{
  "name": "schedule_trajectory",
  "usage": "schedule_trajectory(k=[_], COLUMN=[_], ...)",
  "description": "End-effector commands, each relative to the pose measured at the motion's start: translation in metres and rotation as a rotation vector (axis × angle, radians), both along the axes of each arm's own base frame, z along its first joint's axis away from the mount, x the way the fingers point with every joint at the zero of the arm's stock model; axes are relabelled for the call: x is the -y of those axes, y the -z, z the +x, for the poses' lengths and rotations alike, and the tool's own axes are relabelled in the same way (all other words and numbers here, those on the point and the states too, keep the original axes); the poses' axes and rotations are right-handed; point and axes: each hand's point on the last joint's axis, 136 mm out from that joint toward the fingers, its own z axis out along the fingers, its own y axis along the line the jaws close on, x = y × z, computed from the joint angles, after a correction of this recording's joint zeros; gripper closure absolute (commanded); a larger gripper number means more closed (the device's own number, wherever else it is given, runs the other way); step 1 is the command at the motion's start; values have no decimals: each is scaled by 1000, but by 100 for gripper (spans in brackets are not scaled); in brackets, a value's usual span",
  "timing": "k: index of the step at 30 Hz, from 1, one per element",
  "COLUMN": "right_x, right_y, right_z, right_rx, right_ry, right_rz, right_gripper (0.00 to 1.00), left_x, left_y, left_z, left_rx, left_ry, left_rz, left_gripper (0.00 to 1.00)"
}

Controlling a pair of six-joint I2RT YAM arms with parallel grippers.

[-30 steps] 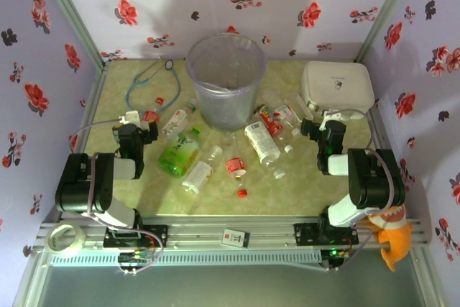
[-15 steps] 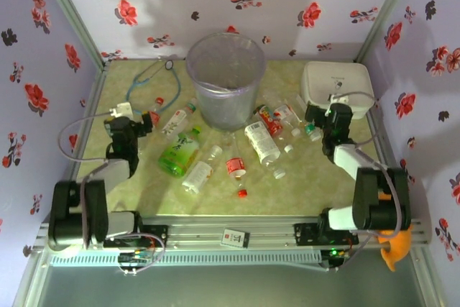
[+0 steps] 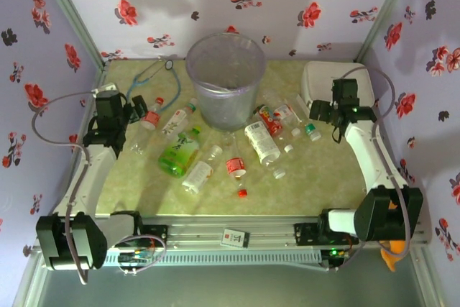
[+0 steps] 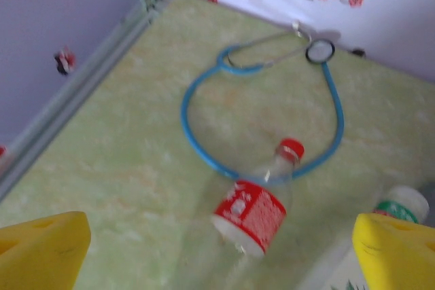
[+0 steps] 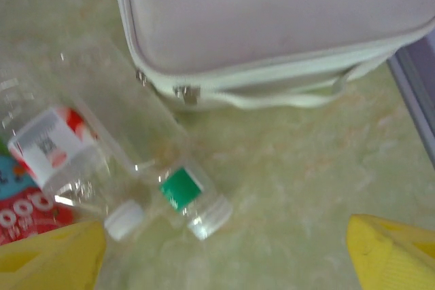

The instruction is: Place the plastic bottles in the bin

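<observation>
left arm (image 3: pixel 90 170): stretched far forward, wrist turned inward | left gripper (image 3: pixel 135 113): fingers wide apart, empty | right arm (image 3: pixel 370 156): stretched far forward, wrist turned inward | right gripper (image 3: pixel 321 111): fingers wide apart, empty, angled downward

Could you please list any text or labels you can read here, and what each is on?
Nothing reads clearly.
Red-capped bottle, red label: white print, blurred.
Green-label bottle: print too small.
Small card: dark mark, too small.
White box: no legible print.
</observation>
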Motion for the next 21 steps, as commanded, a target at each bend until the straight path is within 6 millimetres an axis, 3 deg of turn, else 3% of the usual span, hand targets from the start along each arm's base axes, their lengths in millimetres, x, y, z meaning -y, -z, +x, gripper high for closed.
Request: schedule_trajectory(k=[1,7,11,15,21], right_x=[-6,-8,-12,-12,-15], right_y=[26,53,73,94,107], right_z=[-41,-39,-23,-4,20], right_rx=[-268,-433,-457,-478,-429], right_ry=[-65,-156,-207,-234,-228], right_rz=[-6,-31,-30,-36,13], right_gripper=[8,18,20,31,38], left_x=[18,27,31,37,38], left_y=[5,-6,-8,-3,3], left_z=[-12,-5,-2,-2,-5], left_rx=[-80,-69,-77,-73,-75], left_ry=[41,80,100,119,121], left_rz=[-80,-95,-97,-117,-124], left_gripper=[0,0,0,0,0])
